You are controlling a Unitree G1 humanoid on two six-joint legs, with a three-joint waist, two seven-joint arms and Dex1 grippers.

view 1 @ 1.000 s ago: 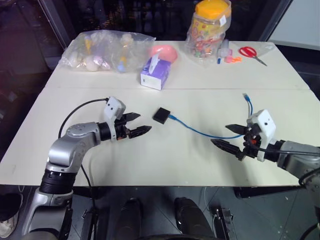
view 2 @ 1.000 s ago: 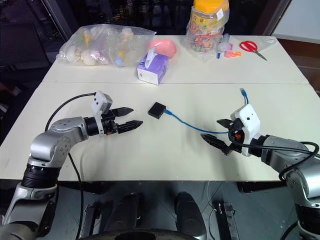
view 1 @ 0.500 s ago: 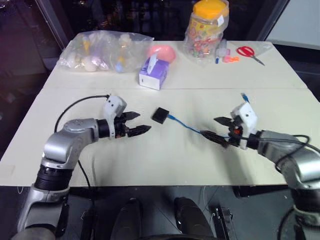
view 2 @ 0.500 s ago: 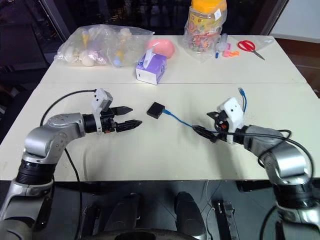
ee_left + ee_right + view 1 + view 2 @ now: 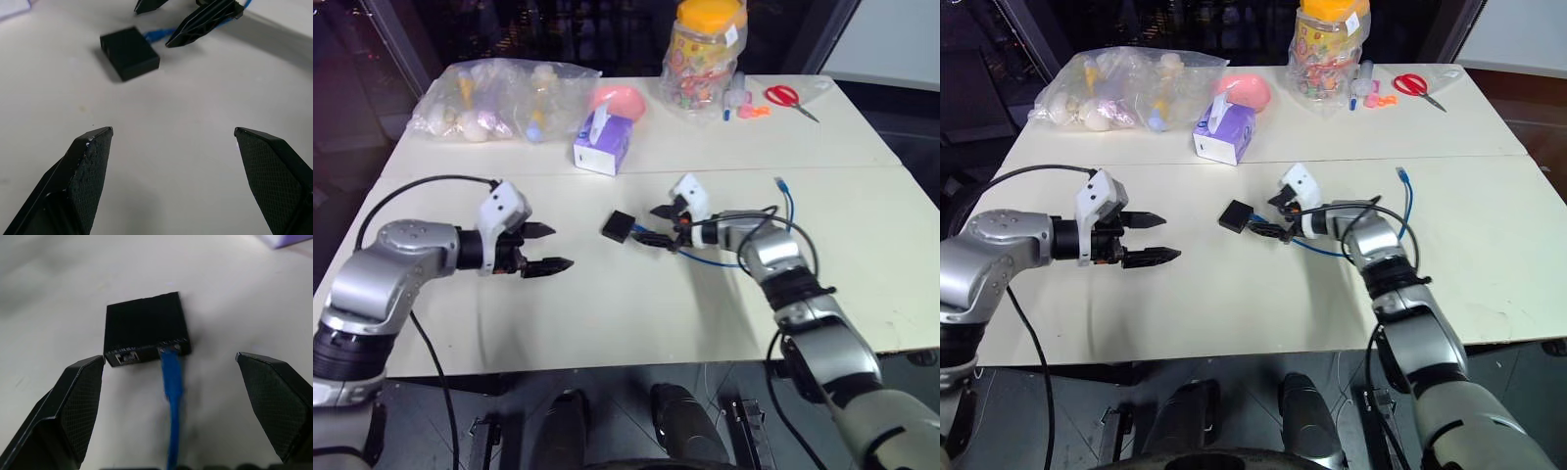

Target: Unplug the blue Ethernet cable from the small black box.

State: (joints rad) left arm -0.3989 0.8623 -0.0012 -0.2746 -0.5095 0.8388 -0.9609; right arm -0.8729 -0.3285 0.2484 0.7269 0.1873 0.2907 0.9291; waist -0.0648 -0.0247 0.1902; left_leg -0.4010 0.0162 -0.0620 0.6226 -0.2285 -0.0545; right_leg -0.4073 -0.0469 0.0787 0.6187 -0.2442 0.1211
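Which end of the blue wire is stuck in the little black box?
The end by the right tool: the blue Ethernet cable runs into the small black box there. Its other end lies loose on the table.

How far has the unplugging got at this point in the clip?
Done: nothing yet. The blue Ethernet cable is plugged into the small black box. In hand: the right tool is open and lined up on the plug end, fingers either side of the cable, gripping nothing. The left tool is open, apart from the box. Left: hold the plug and pull it out, probably with the box steadied.
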